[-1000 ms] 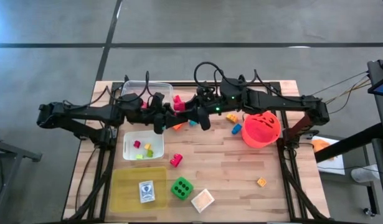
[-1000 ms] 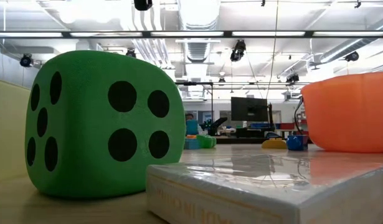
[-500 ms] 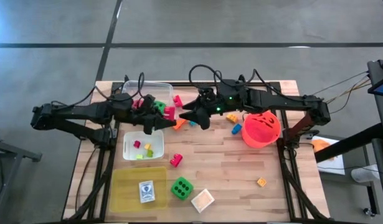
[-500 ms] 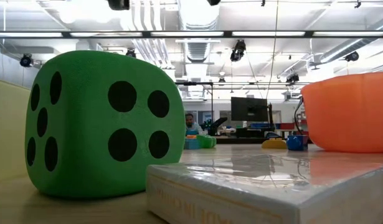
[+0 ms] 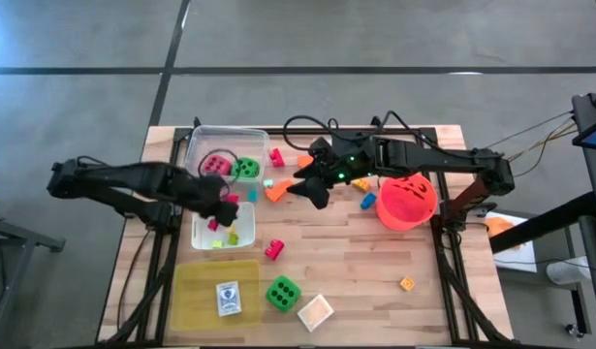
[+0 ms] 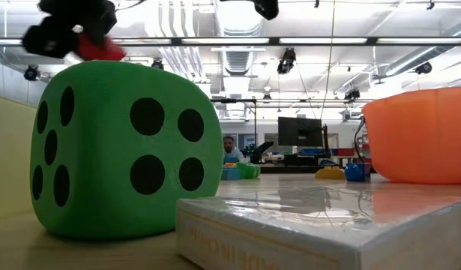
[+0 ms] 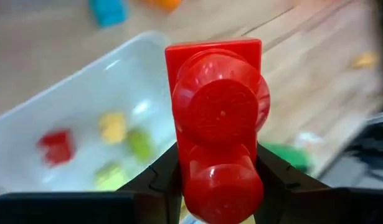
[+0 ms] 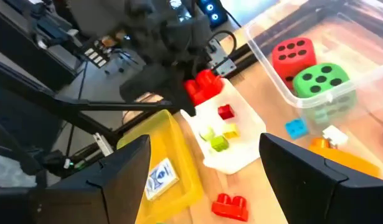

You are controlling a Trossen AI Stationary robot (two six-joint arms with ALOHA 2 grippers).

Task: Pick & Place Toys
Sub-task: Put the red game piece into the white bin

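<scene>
high view: left fingers (image 5: 223, 202) carried red block (image 7: 219, 124) over white tub (image 5: 199, 231); right fingers (image 5: 304, 183) widened, empty.

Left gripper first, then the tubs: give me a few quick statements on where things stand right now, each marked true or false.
1. The left gripper is shut on a red block. True.
2. That red block hangs over the small white tray. True, as the high view and the left wrist view show.
3. The right gripper holds a blue block. False: its fingers stand open and empty.
4. The clear tub holds a pink die and a green die. True.
5. The orange bucket stands at the table's left edge. False: it is on the right side.
6. The yellow tray holds a green die. False: it holds a card; the die sits beside it.
</scene>
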